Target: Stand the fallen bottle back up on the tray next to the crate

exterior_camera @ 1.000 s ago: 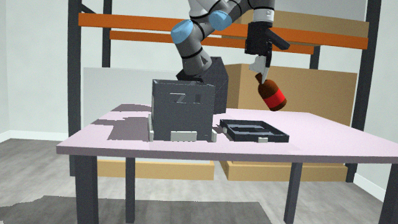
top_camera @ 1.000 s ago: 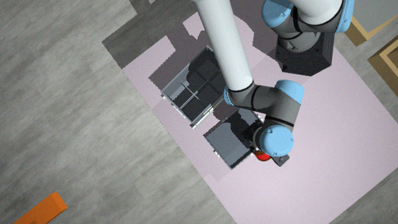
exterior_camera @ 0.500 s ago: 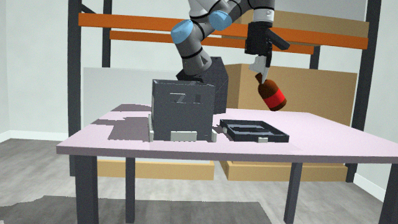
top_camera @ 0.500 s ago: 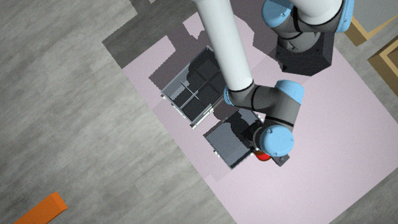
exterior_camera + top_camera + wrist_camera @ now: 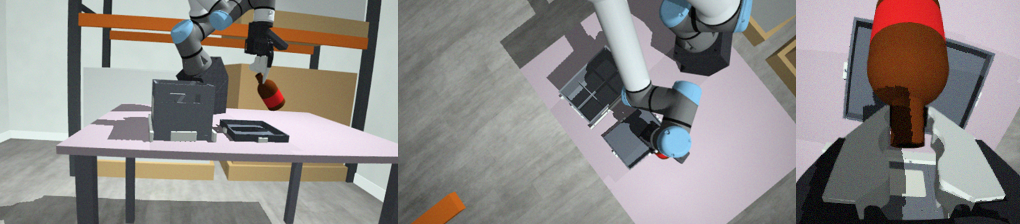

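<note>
Now we have the tool (image 5: 263,74) clenched on the neck of the bottle (image 5: 270,94), which hangs tilted in the air, well above the tray (image 5: 254,136) beside the crate (image 5: 183,109). To do this well, we should bring the base level and lower slowly over the tray's middle, releasing only once it rests flat. The bottle is brown with a red band around its body
</note>
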{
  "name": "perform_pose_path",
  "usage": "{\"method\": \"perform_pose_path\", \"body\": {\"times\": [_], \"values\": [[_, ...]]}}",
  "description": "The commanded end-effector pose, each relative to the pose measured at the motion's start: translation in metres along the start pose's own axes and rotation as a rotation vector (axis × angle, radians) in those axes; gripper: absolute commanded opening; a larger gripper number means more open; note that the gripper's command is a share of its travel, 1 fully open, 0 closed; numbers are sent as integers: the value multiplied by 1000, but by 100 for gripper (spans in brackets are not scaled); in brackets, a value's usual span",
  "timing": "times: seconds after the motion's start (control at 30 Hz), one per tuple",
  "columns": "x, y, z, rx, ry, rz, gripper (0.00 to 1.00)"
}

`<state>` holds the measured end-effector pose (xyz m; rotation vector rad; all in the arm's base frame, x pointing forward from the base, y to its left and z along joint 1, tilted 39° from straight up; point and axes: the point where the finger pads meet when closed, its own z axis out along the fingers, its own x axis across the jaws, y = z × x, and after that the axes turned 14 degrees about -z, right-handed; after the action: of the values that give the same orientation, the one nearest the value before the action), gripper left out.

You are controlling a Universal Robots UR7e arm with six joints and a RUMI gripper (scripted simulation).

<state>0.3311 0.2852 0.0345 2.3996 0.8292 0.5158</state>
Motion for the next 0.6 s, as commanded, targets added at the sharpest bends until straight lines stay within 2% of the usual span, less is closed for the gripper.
{"method": "perform_pose_path", "body": {"times": [0.0, 0.57], "values": [[0, 0, 0, 2, 3, -55, 0], [0, 0, 0, 2, 3, -97, 0]]}}
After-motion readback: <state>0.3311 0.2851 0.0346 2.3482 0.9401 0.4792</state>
